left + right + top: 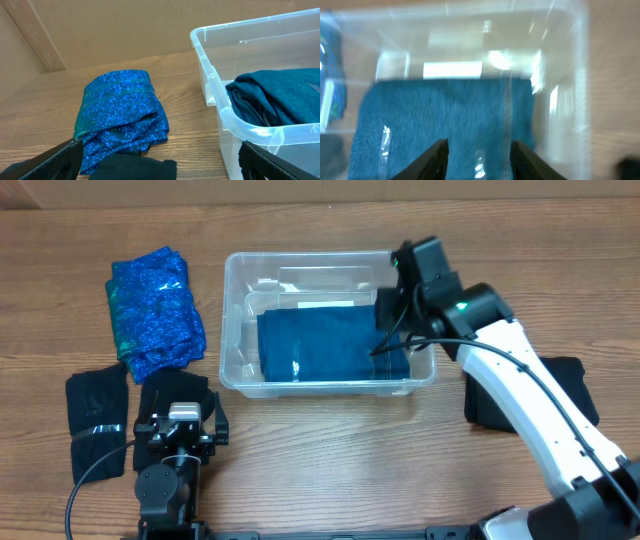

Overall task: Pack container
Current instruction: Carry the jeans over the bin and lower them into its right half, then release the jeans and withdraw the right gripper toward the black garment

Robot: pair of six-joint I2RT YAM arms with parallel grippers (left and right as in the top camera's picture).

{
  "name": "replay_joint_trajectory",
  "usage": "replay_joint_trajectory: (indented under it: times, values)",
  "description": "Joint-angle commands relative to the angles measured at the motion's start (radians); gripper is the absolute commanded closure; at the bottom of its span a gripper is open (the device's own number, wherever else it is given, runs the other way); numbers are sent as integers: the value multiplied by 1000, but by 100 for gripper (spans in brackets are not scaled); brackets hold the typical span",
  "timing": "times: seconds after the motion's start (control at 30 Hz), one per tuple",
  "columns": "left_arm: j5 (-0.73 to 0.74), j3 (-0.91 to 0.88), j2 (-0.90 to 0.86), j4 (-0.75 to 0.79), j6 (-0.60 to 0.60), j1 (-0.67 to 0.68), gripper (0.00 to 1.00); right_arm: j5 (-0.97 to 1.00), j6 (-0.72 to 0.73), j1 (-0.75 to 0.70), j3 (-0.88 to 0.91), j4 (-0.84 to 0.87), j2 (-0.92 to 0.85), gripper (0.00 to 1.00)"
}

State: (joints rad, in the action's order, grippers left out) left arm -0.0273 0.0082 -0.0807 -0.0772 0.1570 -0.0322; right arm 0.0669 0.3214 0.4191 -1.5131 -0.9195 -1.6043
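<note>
Container (232, 330), open-top up — long axis left-right

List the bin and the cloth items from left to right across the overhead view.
Black folded cloth → sparkly blue garment → clear container → dark teal garment lying inside it → black cloth at the far right.

The overhead camera looks straight down on the whole table (330, 465). The left wrist camera sits low beside the container (215, 85), facing across; the right looks closely down into it, blurred.
</note>
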Motion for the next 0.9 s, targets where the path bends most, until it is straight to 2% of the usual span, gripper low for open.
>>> replay_joint_trajectory:
  times: [0.0, 0.1, 0.2, 0.3, 0.33, 0.4, 0.47, 0.53, 0.57, 0.67, 0.77, 0.87]
  values:
    - [-6, -3, 3, 3, 0, 6, 0, 73, -65, -4, -72, -7, 61, 53]
    - [-5, -3, 3, 3, 0, 6, 0, -73, -65, -4, -61, -20, 51, 54]
    - [-5, -3, 3, 3, 0, 6, 0, -175, -71, -4, -57, -25, 40, 65]
    - [-5, -3, 3, 3, 0, 6, 0, -388, -154, 16, -57, -6, 21, 76]
    - [-5, -3, 3, 3, 0, 6, 0, -406, -155, 32, -57, -8, 3, 80]
    - [-6, -3, 3, 3, 0, 6, 0, -389, -162, 53, -57, -21, -38, 96]
    - [-5, -3, 3, 3, 0, 6, 0, -359, -134, 42, -57, -26, -61, 96]
    - [-5, -3, 3, 3, 0, 6, 0, -248, -16, -17, -66, -20, -47, 96]
    - [-5, -3, 3, 3, 0, 6, 0, -223, 23, -59, -75, -22, -31, 94]
    - [-5, -3, 3, 3, 0, 6, 0, -262, 80, -213, -91, -38, 23, 72]
    - [-6, -3, 3, 3, 0, 6, 0, -386, 105, -411, -91, -84, 67, 32]
    - [-5, -3, 3, 3, 0, 6, 0, -444, 103, -673, -88, -197, 63, 10]
